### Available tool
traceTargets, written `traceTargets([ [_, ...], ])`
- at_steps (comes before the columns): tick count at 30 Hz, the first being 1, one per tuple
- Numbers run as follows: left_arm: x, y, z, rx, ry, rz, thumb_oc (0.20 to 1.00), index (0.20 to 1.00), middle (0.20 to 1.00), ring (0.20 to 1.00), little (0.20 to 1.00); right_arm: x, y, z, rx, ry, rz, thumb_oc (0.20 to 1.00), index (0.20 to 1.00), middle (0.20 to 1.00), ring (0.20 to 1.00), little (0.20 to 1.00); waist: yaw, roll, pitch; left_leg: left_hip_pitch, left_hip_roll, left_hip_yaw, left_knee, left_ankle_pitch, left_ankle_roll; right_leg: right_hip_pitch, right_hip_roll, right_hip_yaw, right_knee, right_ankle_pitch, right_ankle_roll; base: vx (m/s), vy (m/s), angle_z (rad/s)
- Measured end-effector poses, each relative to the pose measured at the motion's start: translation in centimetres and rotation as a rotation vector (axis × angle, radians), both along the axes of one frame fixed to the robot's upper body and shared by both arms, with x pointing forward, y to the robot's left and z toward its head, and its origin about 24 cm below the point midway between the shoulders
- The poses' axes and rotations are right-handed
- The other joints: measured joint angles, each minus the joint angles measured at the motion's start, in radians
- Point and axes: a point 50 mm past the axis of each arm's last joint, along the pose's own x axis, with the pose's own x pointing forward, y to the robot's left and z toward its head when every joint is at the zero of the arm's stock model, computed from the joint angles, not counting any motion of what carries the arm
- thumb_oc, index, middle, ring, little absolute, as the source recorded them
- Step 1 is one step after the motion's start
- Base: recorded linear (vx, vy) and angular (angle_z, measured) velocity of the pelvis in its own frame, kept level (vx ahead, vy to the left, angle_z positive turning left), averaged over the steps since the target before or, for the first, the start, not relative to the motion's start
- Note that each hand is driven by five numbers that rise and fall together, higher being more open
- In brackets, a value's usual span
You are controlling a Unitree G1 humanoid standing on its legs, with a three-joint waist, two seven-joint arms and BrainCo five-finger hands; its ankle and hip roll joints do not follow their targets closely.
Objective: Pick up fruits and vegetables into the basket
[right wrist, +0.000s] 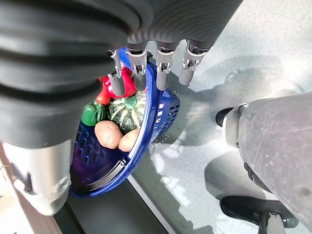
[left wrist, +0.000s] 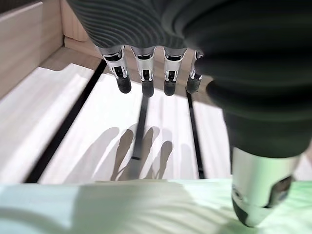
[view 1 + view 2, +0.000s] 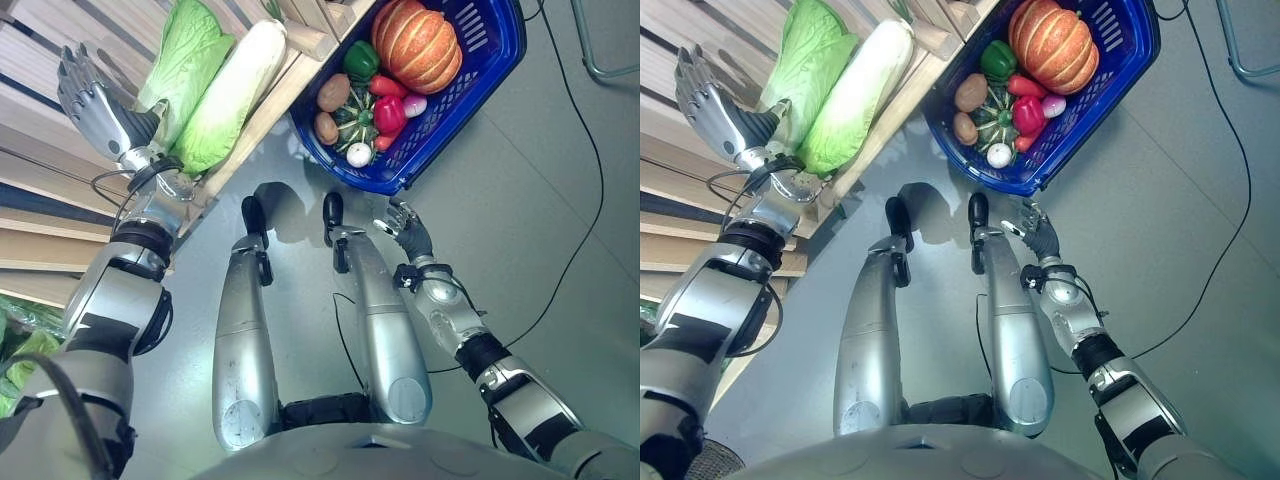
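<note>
Grey floor runs under a blue basket at one o'clock, already loaded with a pumpkin, potatoes, peppers and a small striped squash. At eleven o'clock a slatted wooden shelf carries two napa cabbages. Left hand hovers with fingers straight and spread above the slats, just beside the nearer cabbage, holding nothing. Right hand hangs relaxed and empty near the basket's rim. A good grasp likely means sliding the fingers under the cabbage's thick middle, thumb over the top, before lifting.
</note>
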Motion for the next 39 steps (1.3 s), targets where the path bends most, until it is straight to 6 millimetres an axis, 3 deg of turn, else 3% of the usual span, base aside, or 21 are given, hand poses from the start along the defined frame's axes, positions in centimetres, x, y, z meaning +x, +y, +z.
traceTargets([
  [8,-0.2,-2.1,-0.5,0.104,-0.049,-0.065,1.0,1.0,1.0,1.0,1.0,0.0,0.1,0.0,0.001,0.001,-0.005,1.0,1.0,1.0,1.0,1.0,0.002,0.0,0.0,0.0,-0.001,-0.003,0.0,0.0,-0.001,0.001,-0.001,-0.002,0.0,0.003,-0.005,0.0,0.0,0.0],
  [15,0.1,-1.4,-2.2,0.124,0.129,-0.034,1.0,1.0,1.0,1.0,1.0,-0.1,0.1,-0.1,0.003,0.001,0.008,1.0,1.0,1.0,1.0,1.0,-0.002,0.0,0.0,0.0,0.0,0.0,-0.001,0.0,0.0,0.0,0.0,0.0,-0.003,0.001,-0.001,0.0,0.0,0.0],
  [20,-0.2,-0.1,-3.5,0.049,0.225,0.036,1.0,1.0,1.0,1.0,1.0,-0.1,0.1,-0.1,0.002,0.001,0.012,1.0,1.0,1.0,1.0,1.0,-0.003,0.0,0.0,-0.004,0.001,0.002,-0.003,-0.001,0.0,-0.005,0.001,0.002,-0.006,0.001,-0.001,0.0,0.0,0.0],
  [26,-0.2,0.2,-3.5,0.033,0.243,0.067,1.0,1.0,1.0,1.0,1.0,0.2,0.1,0.1,0.0,-0.006,0.005,1.0,1.0,1.0,1.0,1.0,-0.002,0.0,0.0,-0.015,0.001,0.002,-0.002,-0.002,0.002,-0.014,0.001,0.002,-0.009,0.006,-0.004,0.0,0.0,0.0],
  [36,0.4,0.1,-2.0,0.021,0.241,0.115,1.0,1.0,1.0,1.0,1.0,0.8,0.3,0.9,-0.005,-0.03,-0.01,1.0,1.0,1.0,1.0,1.0,-0.004,0.0,0.0,-0.073,0.0,0.008,0.004,-0.001,0.005,-0.072,0.001,0.006,-0.007,0.016,0.0,0.0,0.001,0.0],
  [37,0.4,0.0,-2.1,0.026,0.246,0.116,0.856,0.856,0.856,0.856,0.856,0.8,0.3,1.0,-0.006,-0.032,-0.012,1.0,1.0,1.0,1.0,1.0,-0.006,0.0,0.0,-0.077,0.0,0.009,0.005,-0.001,0.005,-0.078,0.002,0.007,-0.006,0.017,0.0,0.0,0.0,0.0],
  [38,0.4,0.0,-2.0,0.029,0.25,0.129,0.413,0.413,0.413,0.413,0.413,0.8,0.3,1.1,-0.005,-0.036,-0.015,1.0,1.0,1.0,1.0,1.0,-0.006,0.0,0.0,-0.082,0.001,0.01,0.007,-0.001,0.005,-0.083,0.002,0.007,-0.006,0.017,0.0,0.0,0.0,0.0],
  [39,0.5,0.0,-2.0,0.035,0.26,0.14,0.2,0.2,0.2,0.2,0.2,0.8,0.4,1.2,-0.004,-0.039,-0.016,1.0,1.0,1.0,1.0,1.0,-0.007,0.0,0.0,-0.086,0.001,0.01,0.008,-0.001,0.005,-0.086,0.003,0.008,-0.006,0.016,0.003,0.0,0.0,0.0],
])
